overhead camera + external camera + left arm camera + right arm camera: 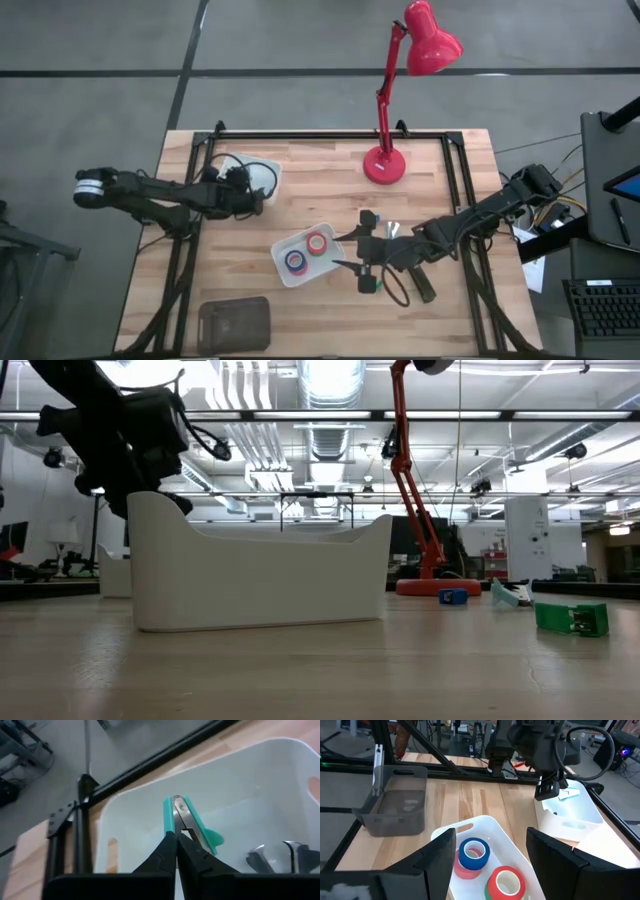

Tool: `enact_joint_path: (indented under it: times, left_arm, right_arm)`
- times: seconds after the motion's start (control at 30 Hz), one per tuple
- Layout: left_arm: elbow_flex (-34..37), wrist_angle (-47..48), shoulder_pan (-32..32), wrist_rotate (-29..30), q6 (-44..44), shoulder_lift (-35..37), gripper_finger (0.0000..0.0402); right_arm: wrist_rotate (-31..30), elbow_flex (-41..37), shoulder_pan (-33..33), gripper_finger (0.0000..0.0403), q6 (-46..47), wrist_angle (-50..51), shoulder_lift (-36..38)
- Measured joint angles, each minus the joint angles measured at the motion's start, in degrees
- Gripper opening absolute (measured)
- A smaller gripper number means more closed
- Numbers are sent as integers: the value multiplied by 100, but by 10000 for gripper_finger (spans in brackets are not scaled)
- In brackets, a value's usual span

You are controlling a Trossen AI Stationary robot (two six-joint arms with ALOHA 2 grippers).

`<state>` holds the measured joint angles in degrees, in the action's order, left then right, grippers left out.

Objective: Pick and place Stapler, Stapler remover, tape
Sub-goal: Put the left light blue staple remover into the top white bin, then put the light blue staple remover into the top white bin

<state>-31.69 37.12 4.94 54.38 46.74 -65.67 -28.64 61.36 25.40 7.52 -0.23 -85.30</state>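
- We see two dark, nearly black arms built of slim jointed segments.
- The left arm (150,190) carries a pale grey band near its outer end, and looped black cables run at its wrist.
- The right arm (480,215) has yellow and dark cables at its base joint.
- The right gripper (490,852) has two broad, flat, matte black fingers (437,857).
- The left gripper (176,852) has fingers tapering to narrow black tips.
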Motion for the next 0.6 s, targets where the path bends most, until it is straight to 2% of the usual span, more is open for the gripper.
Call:
enact_joint_path:
  times: [0.17,0.37,0.6]
  left_arm:
    - [113,-499,183,-357,-511,2,7]
    - [204,-652,228,-643,-621,2,18]
    - [206,-722,246,-407,-621,2,7]
  right_arm:
    - [-1,-8,-45,233,97,4,0]
    - [0,-46,-50,233,152,10,2]
    - [-63,-89,-86,233,188,151,2]
